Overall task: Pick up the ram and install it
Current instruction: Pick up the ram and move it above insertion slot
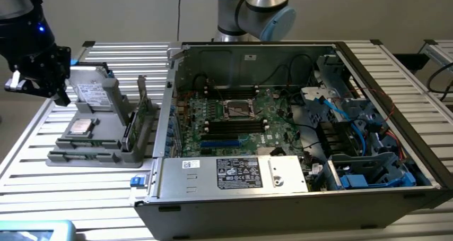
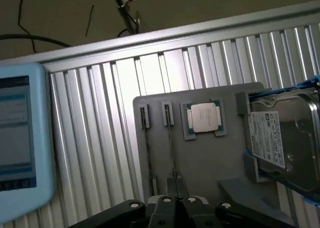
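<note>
The ram (image 1: 129, 128) is a thin dark-green stick standing on edge in a slot of the grey holder (image 1: 88, 158), at the exterior view's left, beside the open computer case (image 1: 297, 198). From the wrist view I see the ram edge-on as a thin line (image 2: 171, 153) in the holder (image 2: 200, 163). My gripper (image 1: 18, 87) hangs above the holder, well apart from the ram. Its fingers (image 2: 172, 184) meet over the holder with nothing between them, so the gripper (image 2: 176, 180) is shut. Black memory slots (image 1: 234, 127) lie on the motherboard inside the case.
The holder also carries a hard drive (image 2: 282, 138), a CPU chip (image 2: 205, 118) and a taller green card with a metal bracket (image 1: 144, 105) next to the ram. A light-blue tablet (image 2: 20, 138) lies on the slatted metal table (image 2: 100, 138). Cables and drive cages crowd the case's right side.
</note>
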Controlling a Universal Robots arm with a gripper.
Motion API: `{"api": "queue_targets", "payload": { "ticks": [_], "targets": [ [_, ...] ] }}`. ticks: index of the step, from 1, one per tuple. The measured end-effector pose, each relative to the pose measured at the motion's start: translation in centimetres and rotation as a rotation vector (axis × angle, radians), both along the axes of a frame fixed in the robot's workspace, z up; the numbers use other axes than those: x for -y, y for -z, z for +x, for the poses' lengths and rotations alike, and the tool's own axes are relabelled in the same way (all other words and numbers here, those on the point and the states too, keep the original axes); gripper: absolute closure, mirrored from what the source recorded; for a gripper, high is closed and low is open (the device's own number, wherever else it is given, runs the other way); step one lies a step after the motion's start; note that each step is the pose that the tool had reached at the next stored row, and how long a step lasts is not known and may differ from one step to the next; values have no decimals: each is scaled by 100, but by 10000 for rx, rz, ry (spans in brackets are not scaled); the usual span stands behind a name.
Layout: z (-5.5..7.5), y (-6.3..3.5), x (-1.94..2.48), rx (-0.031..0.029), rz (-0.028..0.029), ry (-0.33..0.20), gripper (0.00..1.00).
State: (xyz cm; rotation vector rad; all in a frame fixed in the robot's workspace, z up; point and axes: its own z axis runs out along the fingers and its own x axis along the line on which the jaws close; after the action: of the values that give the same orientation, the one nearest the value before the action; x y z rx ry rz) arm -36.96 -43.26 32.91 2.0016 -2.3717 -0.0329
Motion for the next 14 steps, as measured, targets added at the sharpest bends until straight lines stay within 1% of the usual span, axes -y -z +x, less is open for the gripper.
{"api": "queue_targets", "payload": {
  "ticks": [8, 14],
  "targets": [
    [-1, 0, 0, 0, 1, -1386, 89],
    [-1, 0, 0, 0, 0, -1432, 89]
  ]
}}
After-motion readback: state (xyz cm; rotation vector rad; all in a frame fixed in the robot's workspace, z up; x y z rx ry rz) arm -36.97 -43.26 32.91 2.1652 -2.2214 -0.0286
